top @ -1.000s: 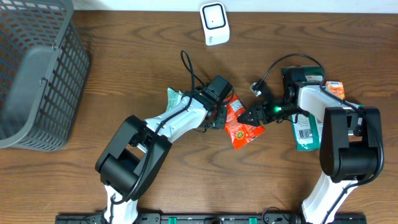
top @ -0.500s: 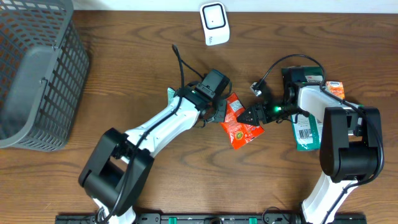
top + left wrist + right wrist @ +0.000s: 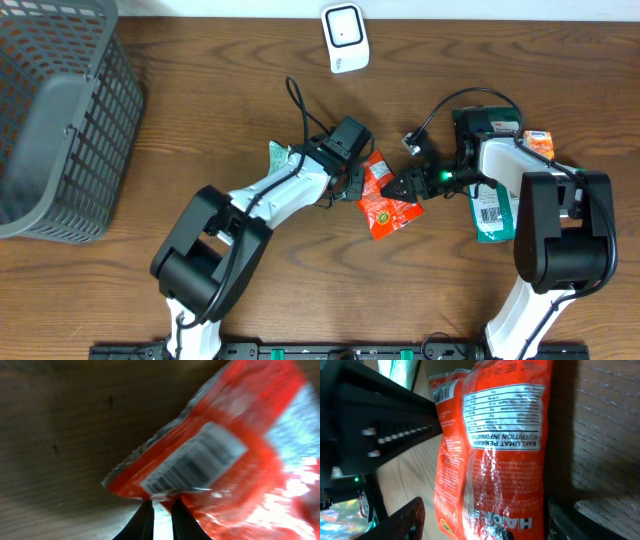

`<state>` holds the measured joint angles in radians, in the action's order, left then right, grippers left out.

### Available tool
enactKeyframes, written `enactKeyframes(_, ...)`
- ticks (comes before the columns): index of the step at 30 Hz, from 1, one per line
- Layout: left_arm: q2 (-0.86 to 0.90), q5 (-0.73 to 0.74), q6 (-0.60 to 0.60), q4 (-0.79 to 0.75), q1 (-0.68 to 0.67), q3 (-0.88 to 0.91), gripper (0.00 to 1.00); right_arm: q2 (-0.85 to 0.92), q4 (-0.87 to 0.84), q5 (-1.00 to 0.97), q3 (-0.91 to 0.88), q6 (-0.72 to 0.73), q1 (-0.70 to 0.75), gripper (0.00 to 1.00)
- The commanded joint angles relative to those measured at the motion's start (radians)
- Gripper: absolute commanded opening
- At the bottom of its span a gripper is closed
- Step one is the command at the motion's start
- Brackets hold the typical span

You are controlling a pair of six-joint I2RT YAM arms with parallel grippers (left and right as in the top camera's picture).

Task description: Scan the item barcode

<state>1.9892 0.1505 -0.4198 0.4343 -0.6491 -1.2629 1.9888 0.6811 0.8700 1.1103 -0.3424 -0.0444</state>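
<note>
The red crinkled foil snack packet [image 3: 388, 205] lies on the brown wood-grain table [image 3: 200, 80], well toward the robot from the white rounded plastic device with a dark window [image 3: 343, 38] and slightly to that device's right in the overhead view. The film is glossy and creased, with a serrated seal along its edge. A white rectangular barcode label [image 3: 200, 460] with black bars faces the left wrist camera, and a white nutrition panel [image 3: 505, 415] faces the right wrist camera. The left arm reaches diagonally across the table. The left gripper [image 3: 358, 188] has its two thin black fingers [image 3: 145, 520] pinched nearly together on the packet's sealed edge just below the barcode. The right arm extends in from the opposite side, its forearm level. The right gripper [image 3: 402, 187] stands spread wide with the packet between its fingers. Bare wood shows between one finger [image 3: 407, 517] and the foil.
</note>
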Motion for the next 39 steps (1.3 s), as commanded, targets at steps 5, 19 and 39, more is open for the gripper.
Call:
enactKeyframes(5,0.027,-0.014,-0.005,-0.006,0.002,-0.004,0.15,0.01,0.014,-0.022,-0.024,0.036,-0.008,0.64)
enactKeyframes(19,0.027,-0.013,-0.005,-0.002,0.002,-0.004,0.15,0.01,-0.055,0.091,-0.093,0.035,-0.023,0.47)
enactKeyframes(39,0.026,-0.013,-0.005,0.0,-0.033,-0.003,0.13,0.01,-0.085,0.16,-0.093,0.036,-0.039,0.38)
